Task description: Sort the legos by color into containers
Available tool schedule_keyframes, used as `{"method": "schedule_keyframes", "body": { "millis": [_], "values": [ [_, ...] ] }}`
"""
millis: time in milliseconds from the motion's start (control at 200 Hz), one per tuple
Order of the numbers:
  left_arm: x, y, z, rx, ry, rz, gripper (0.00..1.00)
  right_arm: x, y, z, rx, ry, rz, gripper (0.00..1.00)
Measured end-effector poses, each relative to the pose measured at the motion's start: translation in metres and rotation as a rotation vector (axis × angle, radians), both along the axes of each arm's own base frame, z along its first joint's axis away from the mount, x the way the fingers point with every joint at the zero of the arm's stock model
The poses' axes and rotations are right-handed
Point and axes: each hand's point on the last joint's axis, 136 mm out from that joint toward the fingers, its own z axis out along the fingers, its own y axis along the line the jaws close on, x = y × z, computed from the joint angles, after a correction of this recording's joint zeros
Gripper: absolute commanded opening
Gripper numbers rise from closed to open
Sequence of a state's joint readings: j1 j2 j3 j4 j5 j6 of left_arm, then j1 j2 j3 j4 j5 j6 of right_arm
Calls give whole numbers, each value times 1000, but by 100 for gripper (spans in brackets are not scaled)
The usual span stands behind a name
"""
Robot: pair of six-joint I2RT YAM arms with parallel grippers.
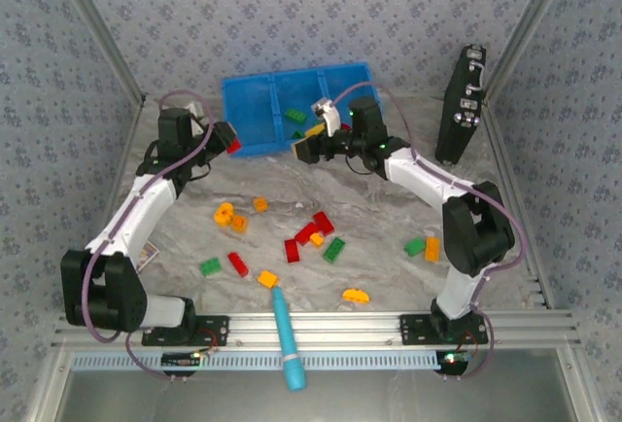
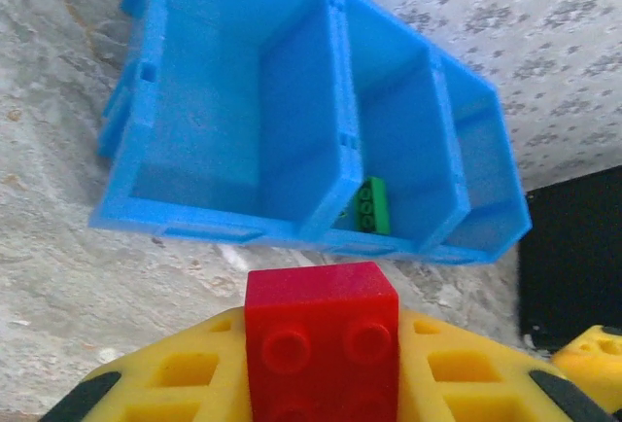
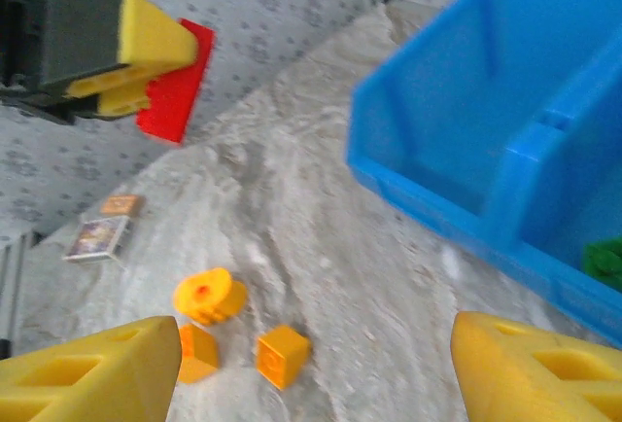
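Observation:
My left gripper (image 1: 229,140) is shut on a red lego (image 2: 321,339), clamped between its yellow pads (image 2: 185,373) just short of the front wall of the blue containers (image 2: 224,220). The left compartment beyond it is bare; a green lego (image 2: 371,206) lies in the middle one. My right gripper (image 3: 311,373) stands open with nothing between its fingers (image 3: 87,373), high over the table beside the containers' (image 3: 428,198) front corner. Several red, green and orange legos (image 1: 313,230) lie scattered across the table's middle, and three orange ones (image 3: 282,354) lie just ahead of the right fingers.
A teal stick (image 1: 287,334) lies at the near edge between the arm bases. An upright black case (image 1: 462,101) stands at the back right. A small card (image 3: 97,237) lies near the left wall. Patterned walls close in the table on three sides.

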State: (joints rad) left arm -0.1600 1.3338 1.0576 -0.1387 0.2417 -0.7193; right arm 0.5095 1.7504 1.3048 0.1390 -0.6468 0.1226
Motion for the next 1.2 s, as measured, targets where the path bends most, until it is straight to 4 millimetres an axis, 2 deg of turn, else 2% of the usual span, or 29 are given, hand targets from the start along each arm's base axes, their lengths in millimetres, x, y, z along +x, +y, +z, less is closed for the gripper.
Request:
{"method": "schedule_keyframes", "body": {
  "millis": [150, 260, 350, 585, 710, 905, 1045, 1200],
  "values": [
    [-9, -3, 20, -49, -35, 28, 30, -31, 33, 16, 82, -83, 63, 83],
    [-16, -4, 27, -76, -44, 42, 30, -57, 60, 25, 108, -143, 116, 85],
    [-20, -6, 31, -89, -50, 48, 30, -68, 72, 36, 142, -182, 145, 86],
    [-35, -18, 38, -118, -46, 46, 29, -56, 85, 49, 193, -201, 141, 88],
    [-39, -23, 40, -134, -42, 50, 29, -48, 94, 47, 210, -178, 147, 88],
    [-43, -23, 36, -157, -27, 64, 29, -47, 104, 42, 223, -145, 163, 86],
    [-46, -25, 34, -170, -18, 70, 29, -51, 111, 44, 231, -137, 177, 82],
    [-46, -25, 36, -183, -22, 90, 29, -50, 121, 49, 236, -123, 191, 69]
  ]
}}
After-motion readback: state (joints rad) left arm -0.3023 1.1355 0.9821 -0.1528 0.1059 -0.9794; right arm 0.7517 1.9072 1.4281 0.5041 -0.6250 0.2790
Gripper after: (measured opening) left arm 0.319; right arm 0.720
